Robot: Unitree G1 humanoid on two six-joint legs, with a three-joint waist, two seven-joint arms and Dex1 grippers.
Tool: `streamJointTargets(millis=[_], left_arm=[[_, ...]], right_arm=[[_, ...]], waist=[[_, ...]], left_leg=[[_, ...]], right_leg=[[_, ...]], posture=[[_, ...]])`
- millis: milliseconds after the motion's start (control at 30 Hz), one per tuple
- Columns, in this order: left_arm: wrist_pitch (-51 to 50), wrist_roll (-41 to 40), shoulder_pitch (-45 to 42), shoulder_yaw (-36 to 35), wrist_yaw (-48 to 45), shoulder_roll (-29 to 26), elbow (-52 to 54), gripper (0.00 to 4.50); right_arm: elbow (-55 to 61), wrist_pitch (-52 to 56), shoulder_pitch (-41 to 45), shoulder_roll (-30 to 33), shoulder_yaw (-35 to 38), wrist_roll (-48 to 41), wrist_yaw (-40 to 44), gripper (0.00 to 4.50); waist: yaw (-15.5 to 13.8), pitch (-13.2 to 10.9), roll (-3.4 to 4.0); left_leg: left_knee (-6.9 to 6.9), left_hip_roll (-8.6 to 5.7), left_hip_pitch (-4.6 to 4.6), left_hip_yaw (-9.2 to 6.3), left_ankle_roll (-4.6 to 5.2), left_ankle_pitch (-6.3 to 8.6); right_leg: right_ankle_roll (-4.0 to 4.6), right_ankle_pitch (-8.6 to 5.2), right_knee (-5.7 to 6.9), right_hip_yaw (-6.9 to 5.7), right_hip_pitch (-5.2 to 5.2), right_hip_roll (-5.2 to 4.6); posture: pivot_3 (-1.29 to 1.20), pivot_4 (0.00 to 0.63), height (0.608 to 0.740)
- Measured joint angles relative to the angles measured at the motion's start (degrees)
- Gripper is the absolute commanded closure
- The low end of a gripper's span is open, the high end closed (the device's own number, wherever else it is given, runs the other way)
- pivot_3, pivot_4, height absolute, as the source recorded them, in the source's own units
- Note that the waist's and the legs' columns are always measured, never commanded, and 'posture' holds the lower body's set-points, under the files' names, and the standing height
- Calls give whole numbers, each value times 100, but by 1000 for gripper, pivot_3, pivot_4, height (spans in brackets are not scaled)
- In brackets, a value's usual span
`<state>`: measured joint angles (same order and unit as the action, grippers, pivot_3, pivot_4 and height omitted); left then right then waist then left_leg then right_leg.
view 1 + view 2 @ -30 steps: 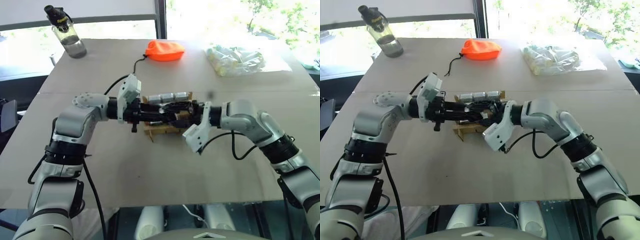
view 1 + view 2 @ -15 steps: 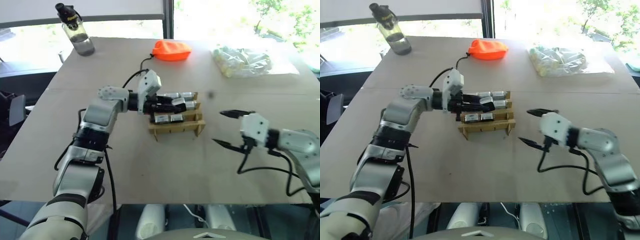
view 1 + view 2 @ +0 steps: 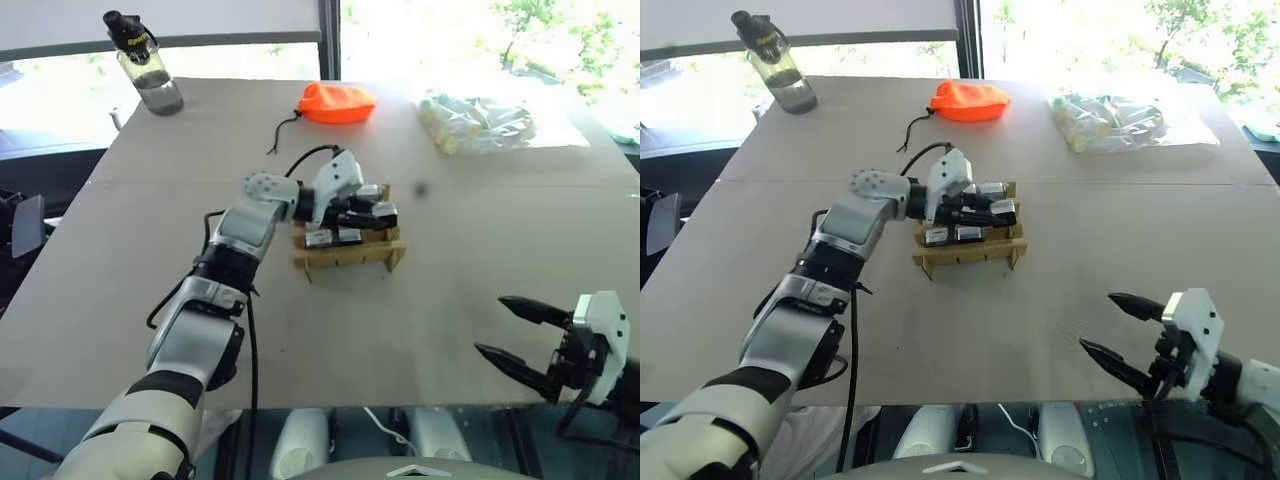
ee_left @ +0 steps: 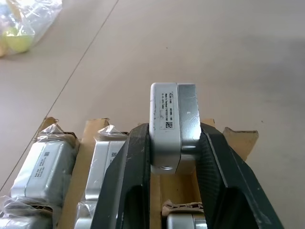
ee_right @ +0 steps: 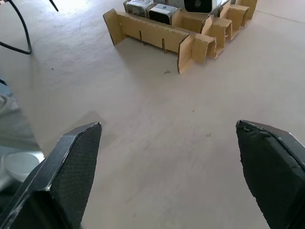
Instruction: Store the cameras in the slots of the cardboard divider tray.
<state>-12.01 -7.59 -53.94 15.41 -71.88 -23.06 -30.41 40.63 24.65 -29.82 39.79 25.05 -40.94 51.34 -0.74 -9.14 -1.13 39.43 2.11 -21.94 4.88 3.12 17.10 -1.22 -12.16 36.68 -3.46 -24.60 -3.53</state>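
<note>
The tan cardboard divider tray (image 3: 345,257) sits mid-table with several silver-grey cameras (image 3: 334,237) in its slots. My left gripper (image 3: 378,213) hovers over the tray's far right part, shut on one camera (image 4: 171,126) that stands upright between the black fingers (image 4: 136,181). More wrapped cameras (image 4: 45,164) lie in the slots beside it. My right gripper (image 3: 492,325) is well away from the tray, near the table's front right edge, wide open and holding nothing. In the right wrist view its fingers (image 5: 71,167) frame bare table with the tray (image 5: 157,36) beyond.
A water bottle (image 3: 145,65) stands at the far left corner. An orange pouch (image 3: 335,103) with a black cord lies at the back centre. A clear bag of pale tubes (image 3: 480,120) is at the back right. Bare table lies between the tray and the right gripper.
The right gripper has pulled away from the tray toward the near right edge, rolled over and opened wide. The left gripper has carried its camera rightward over the tray.
</note>
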Motion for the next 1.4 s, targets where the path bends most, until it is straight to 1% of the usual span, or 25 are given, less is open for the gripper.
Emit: streamJointTargets(millis=[167, 467, 733, 767, 833, 867, 967, 1067, 1167, 1233, 1300, 1333, 1400], left_arm=[[445, 191, -77, 61, -304, -75, -262, 3781], [850, 434, -91, 98, -392, -127, -449, 3781], [786, 532, 23, 94, -351, -7, -455, 3781], [742, 528, 21, 90, -334, -1, -454, 2755], [668, 544, 23, 94, -327, -9, -451, 2207], [647, 571, 28, 95, -326, -15, -452, 1599], [593, 565, 29, 100, -345, 2, -432, 101], [371, 510, 30, 45, -284, -25, -316, 101], [157, 352, 76, -202, -164, -134, 61, 101], [15, 97, 265, -523, -58, -307, 570, 101], [-343, -317, 799, -963, -41, -653, 1391, 101], [-457, -428, 973, -1104, -41, -763, 1610, 101], [-979, -868, 1881, -1672, 63, -1270, 2558, 101]], right_arm=[[-2, -3, 27, -36, 188, -141, -30, 33], [-76, 1, 222, 15, 241, -195, -38, 33], [-67, 13, 286, 29, 241, -221, -112, 33], [-66, 15, 277, 29, 241, -222, -129, 0], [-65, 15, 262, 29, 240, -221, -135, 0], [-66, 14, 260, 28, 240, -221, -138, 0], [-65, 14, 280, 30, 239, -222, -150, 0], [-66, 15, 291, 31, 233, -224, -163, 0], [-68, 15, 311, 36, 218, -222, -156, 0], [-82, 8, 332, 42, 189, -203, -127, 0], [-165, -35, 383, 48, 124, -145, -76, 0], [-199, -49, 392, 45, 112, -117, -58, 0], [-450, -156, 455, 48, 12, 7, 66, 0]], waist=[[-12, 0, 0], [-8, 0, -1], [-12, 1, -2], [-13, 2, -2], [-12, 2, -2], [-10, 2, -2], [-13, 2, -3], [-9, 2, -3], [-1, 2, -2], [7, 3, -1], [38, 4, 1], [49, 4, 2], [94, 4, 2]], left_leg=[[0, 0, -1, -8, 2, 1], [0, -1, -5, -4, 2, 1], [0, 0, -3, -6, 4, 2], [0, 0, -2, -4, 4, 2], [0, 0, -1, -3, 4, 2], [0, 0, -2, -4, 4, 2], [1, 0, -2, -6, 4, 2], [2, 1, 0, -6, 5, 2], [2, 5, 0, -7, 4, 2], [0, 9, 2, -6, -15, -9], [-6, 11, 5, 0, -19, -11], [-7, 11, 5, -1, -20, -12], [-10, 13, 5, -3, -21, -12]], right_leg=[[3, 1, 2, -5, 0, 5], [3, 1, -5, -3, -1, 5], [3, 1, 0, -4, -1, 6], [3, 1, 0, -2, 0, 6], [3, 1, 0, -2, 0, 6], [3, 1, 1, -2, -1, 6], [3, 1, 2, -3, 0, 6], [3, 1, 5, -2, 0, 6], [4, 1, 5, -2, -1, 7], [4, 1, 5, 1, -1, 7], [4, 1, 5, 8, -3, 6], [4, 1, 5, 7, -2, 5], [4, 1, 4, 13, -3, -2]], posture=[[0, 150, 740], [0, 150, 740], [0, 150, 740], [0, 150, 740], [0, 150, 740], [0, 150, 740], [0, 150, 740], [0, 150, 740], [0, 150, 740], [0, 150, 740], [0, 150, 740], [0, 150, 740], [0, 150, 740]])
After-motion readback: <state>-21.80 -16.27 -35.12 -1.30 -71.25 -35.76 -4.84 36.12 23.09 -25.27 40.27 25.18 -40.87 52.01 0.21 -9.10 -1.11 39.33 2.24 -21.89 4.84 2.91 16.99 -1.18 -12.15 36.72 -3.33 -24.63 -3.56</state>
